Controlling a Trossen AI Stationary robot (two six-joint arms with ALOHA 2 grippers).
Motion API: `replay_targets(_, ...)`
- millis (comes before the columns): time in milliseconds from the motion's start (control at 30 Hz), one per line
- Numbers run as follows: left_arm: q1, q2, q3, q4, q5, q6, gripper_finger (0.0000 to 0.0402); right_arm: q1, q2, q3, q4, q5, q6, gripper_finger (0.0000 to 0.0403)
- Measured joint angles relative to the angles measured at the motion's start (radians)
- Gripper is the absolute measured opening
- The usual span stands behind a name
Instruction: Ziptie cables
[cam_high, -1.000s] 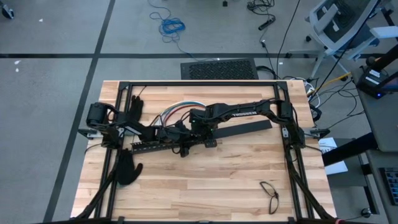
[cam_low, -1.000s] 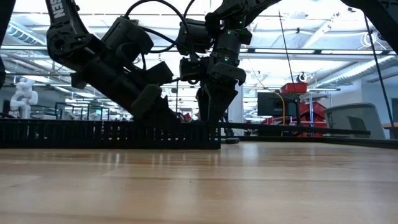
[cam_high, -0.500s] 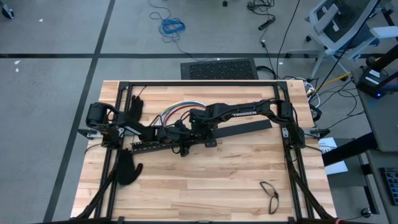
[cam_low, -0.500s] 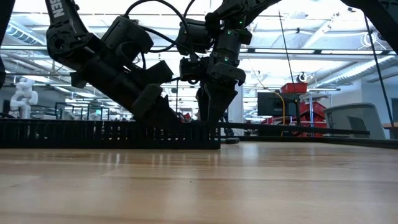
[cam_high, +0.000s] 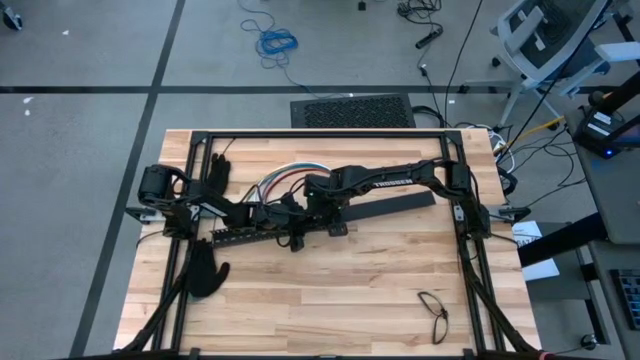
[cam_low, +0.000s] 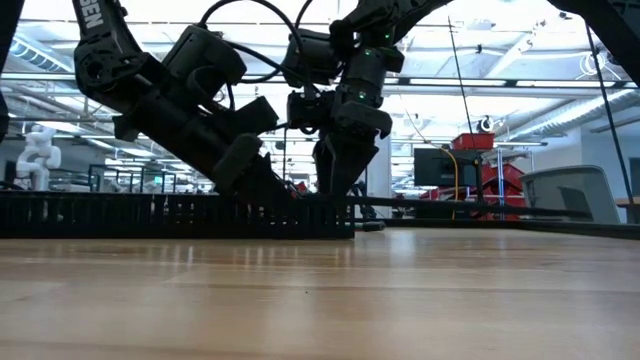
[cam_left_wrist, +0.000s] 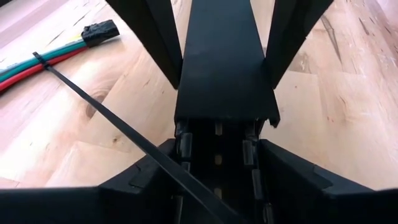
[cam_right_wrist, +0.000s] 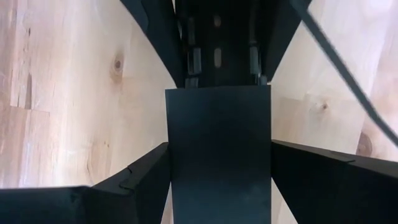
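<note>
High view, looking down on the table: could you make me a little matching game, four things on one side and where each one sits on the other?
Things:
1. cables
2. eyeglasses
3. flat black bar
4. slotted black bar

Places:
A. near the lower right corner of the table in the picture
B. one end held by the right gripper
C. a curved bundle toward the picture's upper edge, left of centre
D. running from the left frame rail toward the middle

Pairs: 1-C, 2-A, 3-B, 4-D
</note>
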Motion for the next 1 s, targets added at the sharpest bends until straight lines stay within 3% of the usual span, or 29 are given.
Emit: replay_targets(1000,0.0,0.0,0.005,0.002,-0.004,0.0,0.021,0.0,0.0,0.0,0.038,-0.007,-0.018,0.0244)
